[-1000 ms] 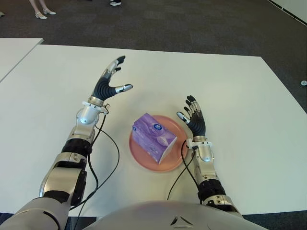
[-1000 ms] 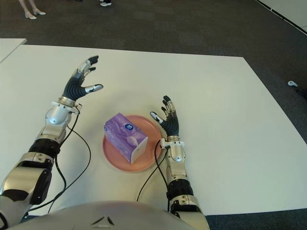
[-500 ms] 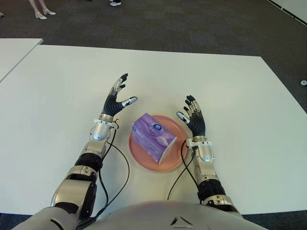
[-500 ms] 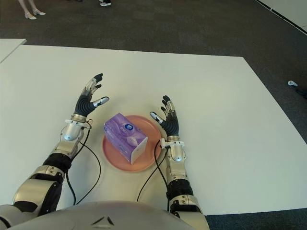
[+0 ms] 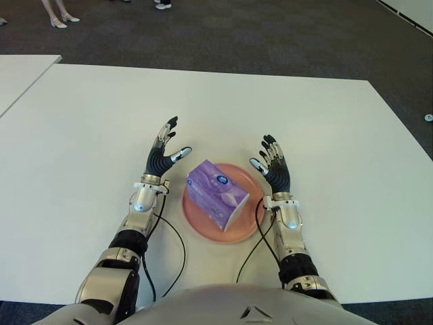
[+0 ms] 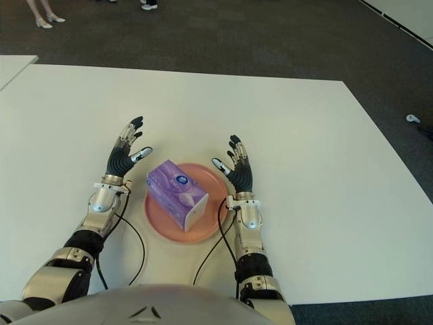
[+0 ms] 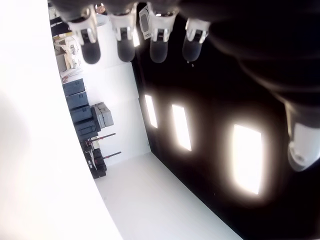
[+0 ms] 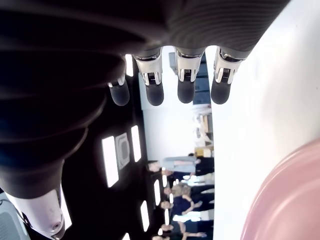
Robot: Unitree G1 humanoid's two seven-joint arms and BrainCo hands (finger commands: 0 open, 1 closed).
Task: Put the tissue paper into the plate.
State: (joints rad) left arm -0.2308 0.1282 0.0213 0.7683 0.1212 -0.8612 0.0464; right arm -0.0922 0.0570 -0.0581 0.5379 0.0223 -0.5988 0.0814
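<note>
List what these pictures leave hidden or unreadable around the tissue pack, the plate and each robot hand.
- Plate: its middle hidden under the tissue pack.
- Pack's logo: too small to read, eye views.
- Left robot hand, right robot hand: palms face away; wrist views show fingertips only.

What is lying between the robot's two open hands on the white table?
In the left eye view, a purple tissue box sits on a round pink plate, between the left hand and the right hand.
</note>
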